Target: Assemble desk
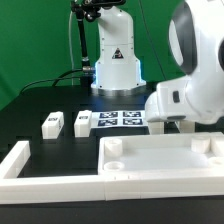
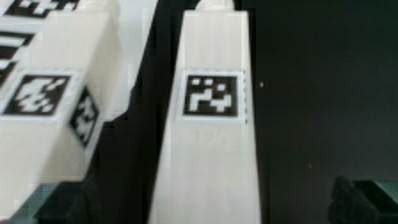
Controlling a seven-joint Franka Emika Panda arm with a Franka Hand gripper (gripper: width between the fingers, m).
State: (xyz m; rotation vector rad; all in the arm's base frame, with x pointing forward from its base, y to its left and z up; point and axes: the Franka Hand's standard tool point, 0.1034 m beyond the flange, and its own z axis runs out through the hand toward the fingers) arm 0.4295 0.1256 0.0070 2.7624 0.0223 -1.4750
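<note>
White desk top [image 1: 165,160] lies rim-up on the black table [image 1: 30,105], front of the exterior view's right. One loose leg [image 1: 52,123] and a neighbour leg [image 1: 82,124] lie behind it, next to the marker board [image 1: 115,119]. End effector [image 2: 210,205] is released, spread wide, fingertips [image 2: 45,205] either side of a tagged leg [image 2: 210,95], apparently not touching it; a second leg [image 2: 45,90] lies just beside.

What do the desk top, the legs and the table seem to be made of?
Desk top: probably white plastic, matte; one even colour, moulded raised rim and round corner socket.
Legs: likely the same matte white plastic; plain square bodies, each with a black-and-white printed tag, seemingly a sticker.
Table: black, matte; material cannot be told.
</note>
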